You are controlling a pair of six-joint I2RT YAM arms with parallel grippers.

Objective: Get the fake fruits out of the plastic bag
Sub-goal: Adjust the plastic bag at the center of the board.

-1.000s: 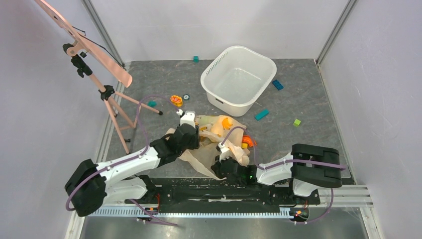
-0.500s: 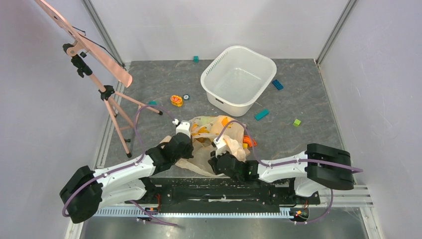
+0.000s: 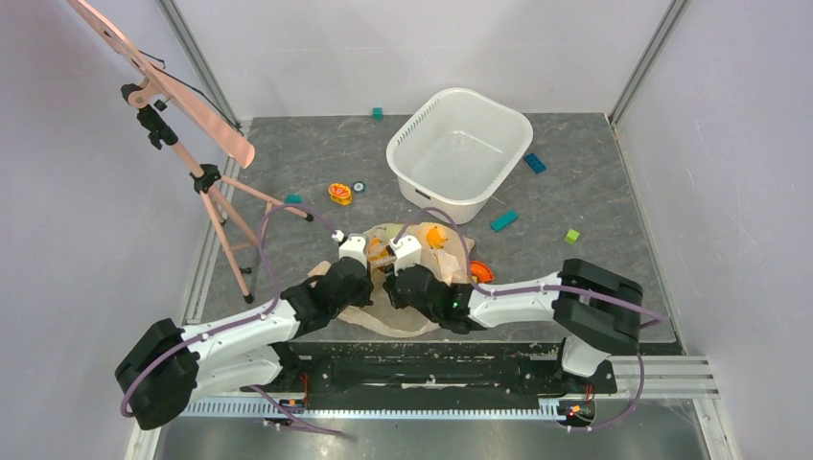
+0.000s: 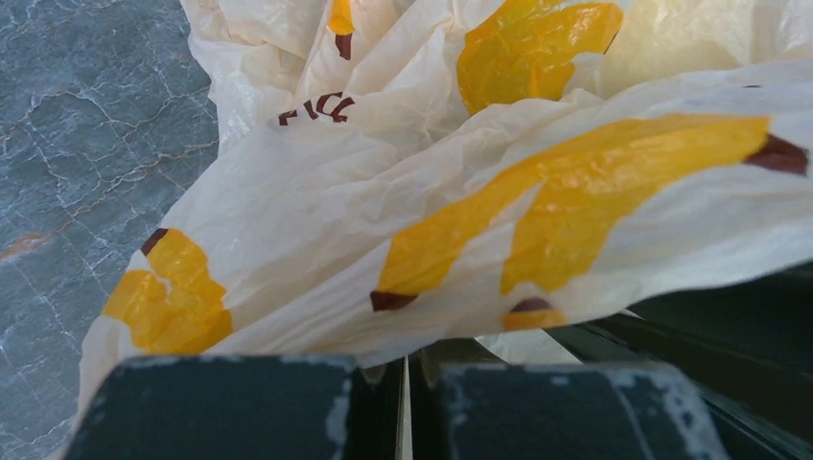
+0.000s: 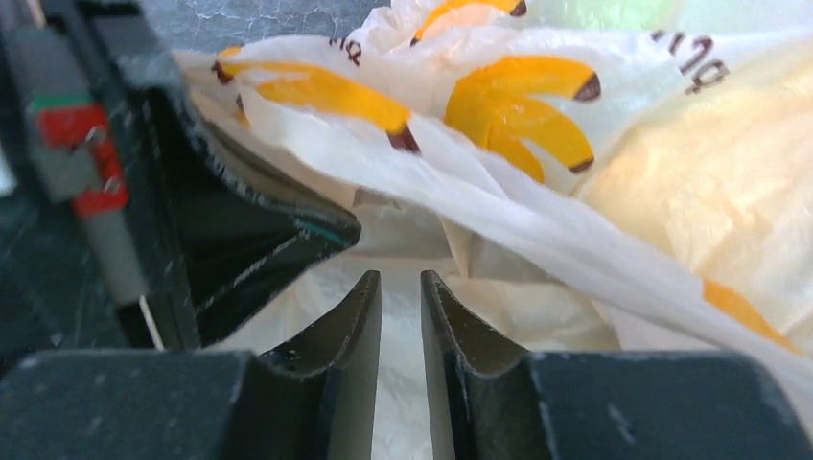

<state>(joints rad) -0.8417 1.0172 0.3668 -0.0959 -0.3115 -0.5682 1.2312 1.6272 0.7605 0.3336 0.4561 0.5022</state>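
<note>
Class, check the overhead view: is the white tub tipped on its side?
No, the white tub stands upright, its open mouth facing up.

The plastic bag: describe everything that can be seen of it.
The plastic bag is thin, crinkly, peach-beige film printed with yellow banana bunches and dark lettering. It lies crumpled on the near half of the grey table, under both grippers. The left gripper is shut on a fold of it; the right gripper has its fingers nearly together against it, grip unclear.

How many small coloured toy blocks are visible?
5: teal at back, blue beside white plastic tub, teal before it, green rightmost, teal by tripod. Plastic bag may hide more.
</note>
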